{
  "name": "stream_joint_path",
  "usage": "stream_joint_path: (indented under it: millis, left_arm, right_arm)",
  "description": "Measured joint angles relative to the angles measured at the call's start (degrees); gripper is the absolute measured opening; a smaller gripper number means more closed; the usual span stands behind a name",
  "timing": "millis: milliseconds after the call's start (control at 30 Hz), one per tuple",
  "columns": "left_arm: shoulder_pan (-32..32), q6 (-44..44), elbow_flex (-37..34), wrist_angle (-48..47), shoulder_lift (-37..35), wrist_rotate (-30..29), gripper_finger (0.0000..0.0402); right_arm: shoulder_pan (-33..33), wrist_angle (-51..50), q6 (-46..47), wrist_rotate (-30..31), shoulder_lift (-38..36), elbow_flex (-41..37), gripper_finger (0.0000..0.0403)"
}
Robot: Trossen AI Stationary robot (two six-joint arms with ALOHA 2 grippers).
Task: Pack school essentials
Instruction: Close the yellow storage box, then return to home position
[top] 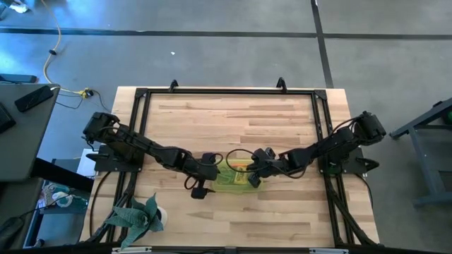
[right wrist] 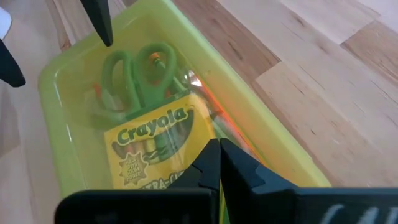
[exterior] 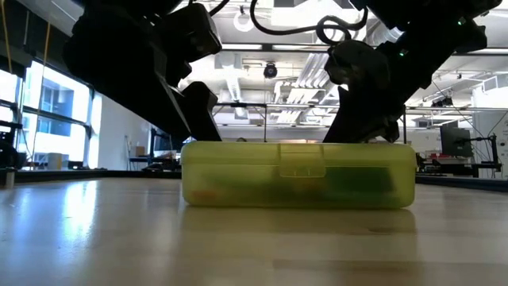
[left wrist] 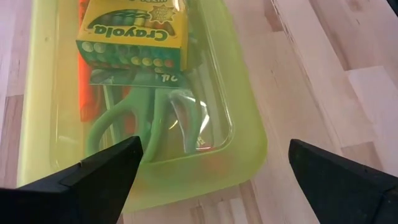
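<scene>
**Yellow-green case closed between both end effectors**

Translucent yellow plastic forms the case (top: 233,178), which lies flat near the middle of the wooden desk (top: 233,120) with its lid down and front clasp visible in the low view. Inside it sit the green-handled scissors (left wrist: 146,121), a yellow crayon box (left wrist: 134,31) resting over the blades, and a red-orange marker (left wrist: 85,93) along one long wall.

The left end effector (left wrist: 211,171) hovers over one short end of the case, its fingers (left wrist: 93,177) spread wide to either side of that rounded end, the scissor handles directly beneath. The right end effector (right wrist: 219,162) is over the opposite end, fingers pressed together with nothing between them, tips above the crayon box.

A green leafy plant (top: 138,215) stands at the desk's near left corner.
</scene>
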Motion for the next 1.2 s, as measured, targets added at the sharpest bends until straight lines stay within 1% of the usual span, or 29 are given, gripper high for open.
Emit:
stream_joint_path:
  millis: [100,267,467,600,767,833,967,1200]
  left_arm:
    - [0.0,0.5,0.0,0.0,0.0,0.0,0.0399]
    - [0.0,0.9,-0.1,-1.5,-2.0,0.0,0.0399]
    - [0.0,2.1,-0.3,-4.6,-6.4,0.2,0.0399]
    - [0.0,2.2,-0.3,-5.1,-8.7,0.2,0.0399]
    - [0.0,2.6,-0.2,-7.4,-12.8,0.2,0.0399]
    - [0.0,3.3,-0.2,-8.6,-15.2,0.2,0.0399]
    - [0.0,4.5,-0.1,-11.9,-22.3,0.2,0.0399]
    - [0.0,5.1,-0.1,-16.2,-35.9,0.1,0.0399]
  right_arm:
    - [0.0,0.6,-1.2,-0.1,-0.4,-0.1,0.0000]
    - [0.3,0.2,-2.9,-0.9,-2.6,-0.3,0.0000]
    - [0.5,1.3,-6.3,-0.7,-5.1,-0.3,0.0000]
    - [0.5,2.4,-8.4,-0.5,-7.2,-0.3,0.0000]
    - [0.5,2.5,-11.8,-0.4,-11.5,-0.2,0.0000]
    - [0.5,2.6,-14.9,-0.4,-14.1,-0.2,0.0000]
    - [0.5,3.0,-23.6,-0.5,-20.7,-0.1,0.0000]
    - [1.5,2.3,-42.3,-2.6,-31.0,0.0,0.0000]
